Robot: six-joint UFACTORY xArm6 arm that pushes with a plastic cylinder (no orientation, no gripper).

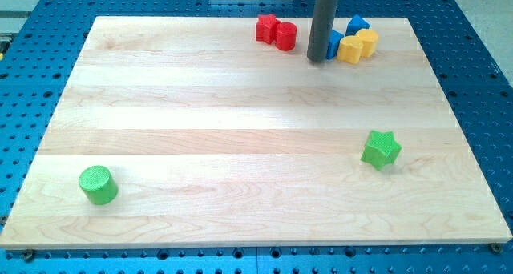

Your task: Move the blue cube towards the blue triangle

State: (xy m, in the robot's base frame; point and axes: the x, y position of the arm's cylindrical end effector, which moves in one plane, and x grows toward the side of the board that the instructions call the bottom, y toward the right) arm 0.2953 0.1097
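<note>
The blue cube (pixel 334 43) sits near the view's top right, partly hidden behind my rod. The blue triangle (pixel 357 23) lies just above and to its right, close by. My tip (pixel 317 59) rests on the board right against the blue cube's left side. Two yellow blocks (pixel 357 46) touch the blue cube on its right, below the blue triangle; their shapes are hard to make out.
Two red blocks (pixel 275 31) sit left of my tip near the board's top edge. A green star (pixel 380 149) lies at the right middle. A green cylinder (pixel 98 184) stands at the bottom left. The wooden board (pixel 240 130) lies on a blue perforated table.
</note>
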